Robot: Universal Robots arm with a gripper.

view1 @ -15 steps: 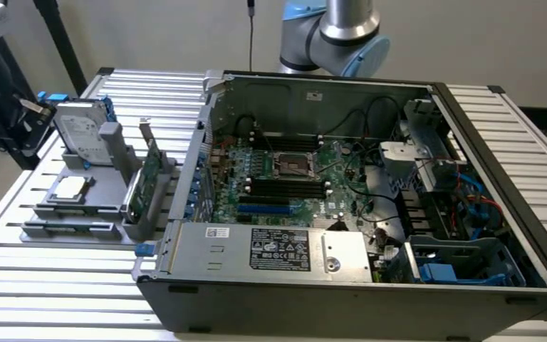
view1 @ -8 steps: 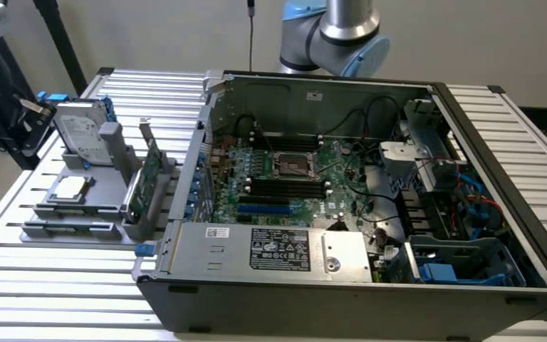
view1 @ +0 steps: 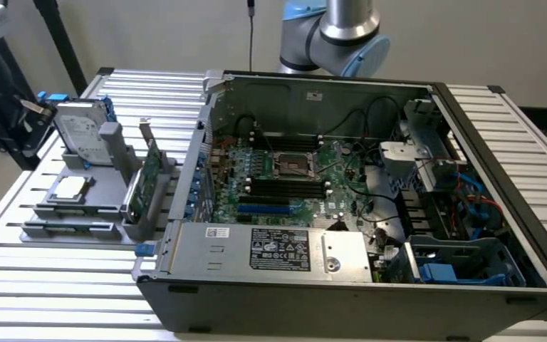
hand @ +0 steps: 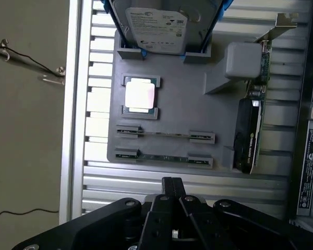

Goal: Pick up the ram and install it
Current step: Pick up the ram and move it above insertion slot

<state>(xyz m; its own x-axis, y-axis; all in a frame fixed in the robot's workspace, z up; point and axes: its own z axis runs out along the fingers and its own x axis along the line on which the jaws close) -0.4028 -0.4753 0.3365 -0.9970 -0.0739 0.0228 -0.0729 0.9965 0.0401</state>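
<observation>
Your gripper (hand: pixel 172 181) is closed all the way, fingertips pressed together w/ nothing in them. It hangs over the slatted table (hand: pixel 120 182), just off the grey tray (hand: pixel 172 104). The ram (hand: pixel 164 157) is in that tray, standing on edge btwn two clips in the row nearest the gripper, untouched. A second thin strip (hand: pixel 164 135) sits in the next pair of clips; you can't tell if it's another stick. Farther along the tray are the CPU (hand: pixel 140 95) and then the hard drive (hand: pixel 156 26) w/ blue rails, and the expansion card (hand: pixel 249 135) stands along the tray's side toward the PC. In the exterior view the tray is at the exterior view's left of the open PC case (view1: pixel 302 100), whose motherboard (view1: pixel 326 160) shows black slots (view1: pixel 288 189) near its middle. The arm (view1: pixel 335 28) is at the view's left edge, beside the tray.
</observation>
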